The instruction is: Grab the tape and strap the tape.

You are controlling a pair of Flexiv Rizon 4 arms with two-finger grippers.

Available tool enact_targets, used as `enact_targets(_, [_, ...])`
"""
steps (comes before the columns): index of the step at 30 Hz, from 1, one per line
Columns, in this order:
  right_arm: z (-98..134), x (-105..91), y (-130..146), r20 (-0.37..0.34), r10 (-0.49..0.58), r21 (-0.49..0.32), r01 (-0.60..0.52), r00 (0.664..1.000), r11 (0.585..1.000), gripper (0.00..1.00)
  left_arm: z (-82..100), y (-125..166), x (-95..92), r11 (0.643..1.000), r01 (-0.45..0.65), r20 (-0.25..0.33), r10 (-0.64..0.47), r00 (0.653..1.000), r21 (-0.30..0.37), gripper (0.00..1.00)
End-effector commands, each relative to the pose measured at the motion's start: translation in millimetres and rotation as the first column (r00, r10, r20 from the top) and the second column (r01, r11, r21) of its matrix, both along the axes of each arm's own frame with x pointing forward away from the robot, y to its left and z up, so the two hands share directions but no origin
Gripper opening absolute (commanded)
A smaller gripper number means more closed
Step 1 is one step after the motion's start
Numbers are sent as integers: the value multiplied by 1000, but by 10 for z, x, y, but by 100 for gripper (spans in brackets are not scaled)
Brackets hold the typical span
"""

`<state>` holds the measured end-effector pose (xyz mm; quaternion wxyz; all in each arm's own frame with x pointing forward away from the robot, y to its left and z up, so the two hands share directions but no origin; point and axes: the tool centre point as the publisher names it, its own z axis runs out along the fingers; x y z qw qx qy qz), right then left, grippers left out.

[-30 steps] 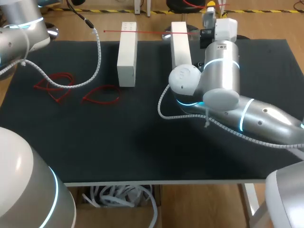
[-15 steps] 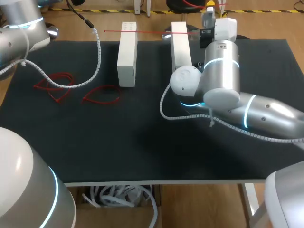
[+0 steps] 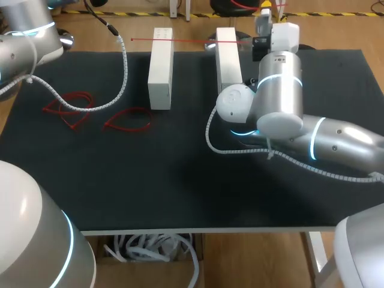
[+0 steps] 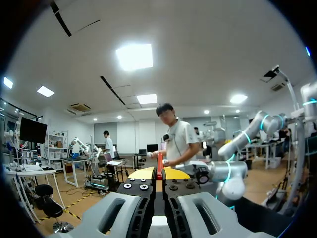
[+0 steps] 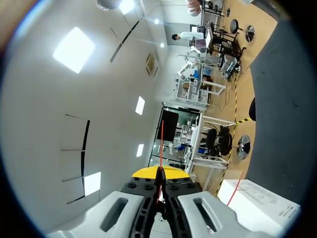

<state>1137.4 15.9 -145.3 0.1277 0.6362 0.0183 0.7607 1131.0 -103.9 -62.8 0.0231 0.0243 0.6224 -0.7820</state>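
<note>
Left claw [image 4: 159,174] and right claw [image 5: 159,173] each clamp a red tape; another lies unheld nine-to-three across two white blocks [image 3: 160,69]. Grab looks done. Strapping likely next: lower evenly, keep hold.

Red tape [image 3: 192,40], black table [image 3: 150,180]

The head view's edge cuts off the left tool [image 4: 159,173]; the right arm [image 3: 279,78] hides one end of the red tape [image 3: 180,39].

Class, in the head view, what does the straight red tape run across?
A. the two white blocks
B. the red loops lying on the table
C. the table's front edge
A: the tape stretches over the far ends of both white blocks.
</note>
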Motion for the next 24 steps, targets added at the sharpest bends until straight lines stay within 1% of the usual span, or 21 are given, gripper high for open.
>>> enact_targets(1, [8,7,14,-3,-4,0,4,1000,1000,0,30,24,28,1000,-7,23,6,1000,23,0])
enact_targets(3, [8,7,14,-3,-4,0,4,1000,1000,0,69,45,52,997,-14,37,11,999,75,0])
enact_targets(5, [8,7,14,-3,-4,0,4,1000,1000,0,113,61,66,988,-2,67,-8,998,156,0])
enact_targets(6, [8,7,14,-3,-4,0,4,1000,1000,0,134,64,68,980,3,73,-18,997,199,0])
enact_targets(7, [8,7,14,-3,-4,0,4,1000,1000,0,156,71,71,974,13,73,-30,997,228,0])
enact_targets(8, [8,7,14,-3,-4,0,4,1000,1000,0,183,80,70,961,23,79,-46,996,276,0])
enact_targets(9, [8,7,14,-3,-4,0,4,1000,1000,0,217,88,61,941,33,89,-67,994,336,0])
enact_targets(10, [8,7,14,-3,-4,0,4,1000,1000,0,250,96,47,920,50,83,-88,993,388,0])
enact_targets(11, [8,7,14,-3,-4,0,4,1000,1000,0,285,105,26,888,61,88,-113,990,455,0])
enact_targets(12, [8,7,14,-3,-4,0,4,1000,1000,0,332,113,-1,862,73,107,-145,984,502,0])
enact_targets(13, [8,7,14,-3,-4,0,4,1000,1000,0,363,121,-23,833,85,96,-163,982,546,0])
enact_targets(14, [8,7,14,-3,-4,0,4,1000,1000,0,385,131,-40,793,83,96,-176,980,604,0])
enact_targets(15, [8,7,14,-3,-4,0,4,1000,1000,0,399,137,-58,756,83,108,-199,974,649,0])
enact_targets(16, [8,7,14,-3,-4,0,4,1000,1000,0,406,140,-70,719,67,108,-195,975,691,0])
enact_targets(17, [8,7,14,-3,-4,0,4,1000,1000,0,407,142,-73,699,52,111,-185,976,713,0])
enact_targets(19, [8,7,14,-3,-4,0,4,1000,1000,0,399,136,-67,649,4,137,-168,976,761,0])
enact_targets(20, [8,7,14,-3,-4,0,4,1000,1000,0,385,130,-56,638,-20,143,-141,980,770,0])
enact_targets(22, [8,7,14,-3,-4,0,4,1000,1000,0,345,124,-38,595,-58,158,-118,980,802,0])
enact_targets(24, [8,7,14,-3,-4,0,4,1000,1000,0,330,117,-33,572,-86,171,-97,981,816,0])
